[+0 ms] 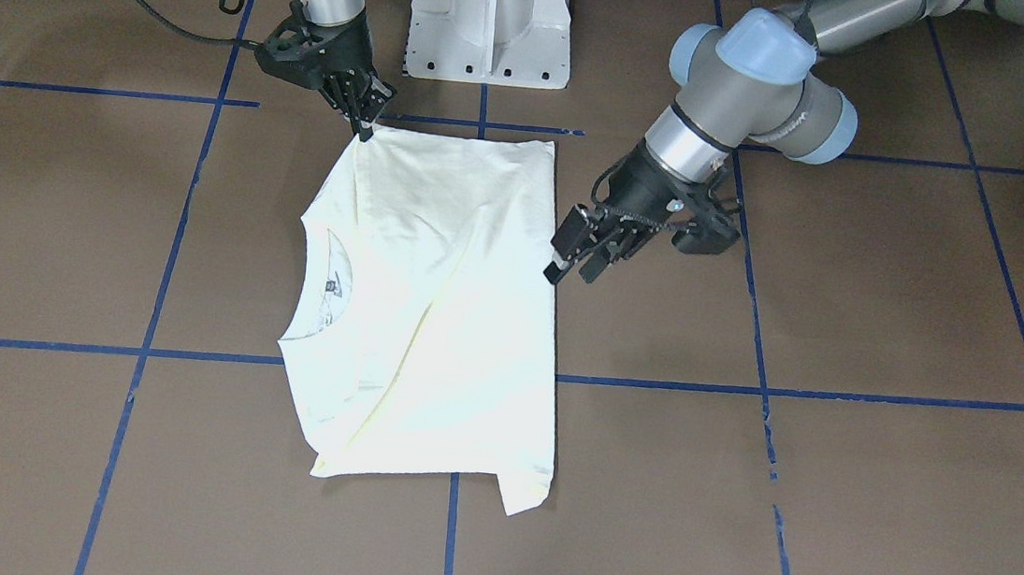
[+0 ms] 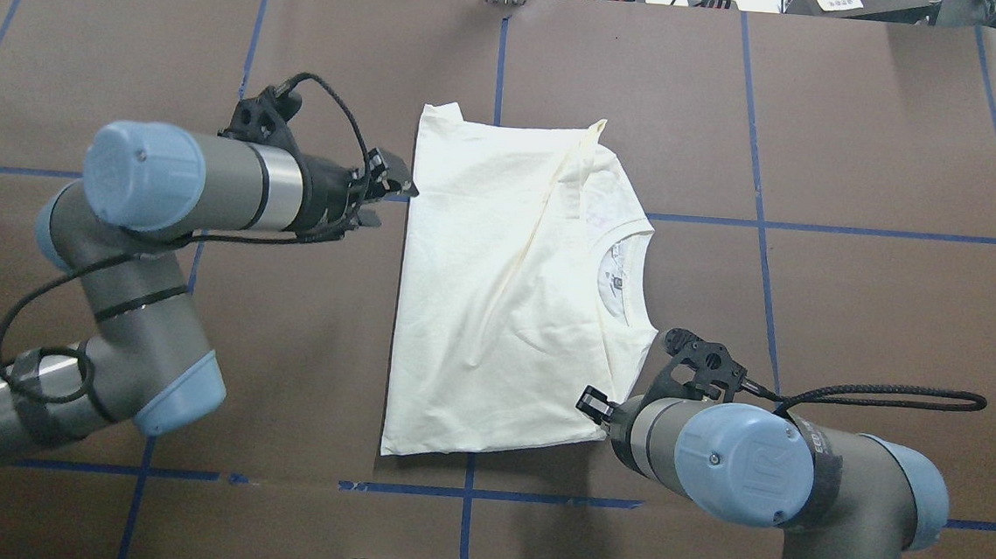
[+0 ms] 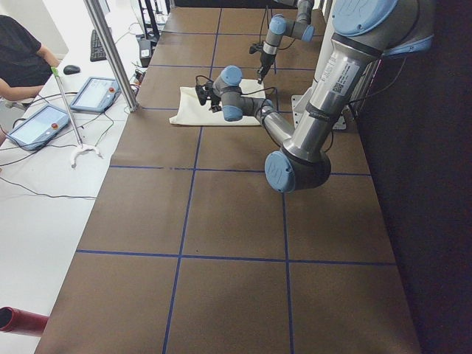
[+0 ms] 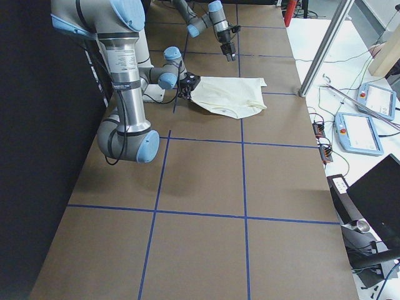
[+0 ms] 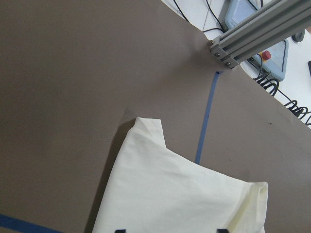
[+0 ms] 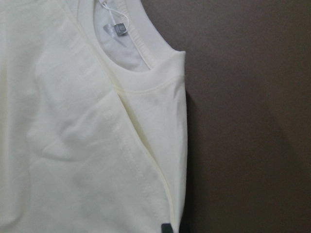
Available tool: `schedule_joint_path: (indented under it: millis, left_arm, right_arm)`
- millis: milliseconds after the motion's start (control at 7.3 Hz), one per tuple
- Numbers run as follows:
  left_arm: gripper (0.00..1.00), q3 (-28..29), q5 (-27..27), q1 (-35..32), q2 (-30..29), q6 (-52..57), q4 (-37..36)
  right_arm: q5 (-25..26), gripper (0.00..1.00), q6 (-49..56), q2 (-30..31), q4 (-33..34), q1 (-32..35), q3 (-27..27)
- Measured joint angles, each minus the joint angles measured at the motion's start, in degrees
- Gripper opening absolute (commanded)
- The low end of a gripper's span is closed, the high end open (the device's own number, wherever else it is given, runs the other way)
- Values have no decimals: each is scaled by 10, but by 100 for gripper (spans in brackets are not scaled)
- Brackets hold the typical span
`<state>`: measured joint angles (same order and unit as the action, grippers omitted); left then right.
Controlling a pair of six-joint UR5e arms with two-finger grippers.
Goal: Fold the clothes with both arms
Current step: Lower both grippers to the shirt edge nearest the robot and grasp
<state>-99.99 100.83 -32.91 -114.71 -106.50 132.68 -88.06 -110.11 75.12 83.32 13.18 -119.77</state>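
The T-shirt point(image 2: 497, 297) is soft, matt cream cloth with a ribbed neckline point(image 6: 146, 51), the counter point(image 2: 868, 121) a dull brown sheet, the left arm point(image 2: 224, 183) and right arm point(image 2: 863, 515) smooth grey metal with satin blue caps point(image 2: 141, 176).

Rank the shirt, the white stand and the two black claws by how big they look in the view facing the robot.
1. T-shirt
2. white stand
3. left gripper and right gripper: they look alike, so they are left unranked.

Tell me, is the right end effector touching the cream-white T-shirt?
Touching. The front-facing view shows the black right end effector pinching the cream-white T-shirt at its corner.
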Motion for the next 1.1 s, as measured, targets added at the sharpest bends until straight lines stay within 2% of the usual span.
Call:
schedule_joint_path:
  millis: [274,548,822,1097]
  left_arm:
    - [71,-76,-48,109,56,-53,-52]
    - [71,-96,-98,207,63,-97,-134]
    - [63,-93,-109,241,63,-115,-158]
    - [63,-90,-111,250,61,-119,-161]
  right_arm:
    - [-1,0,-9,6,6,-10,-16]
    - [0,0,-11,7,8,-12,-17]
    - [0,0,-11,7,8,-12,-17]
    - [0,0,-11,7,8,-11,-18]
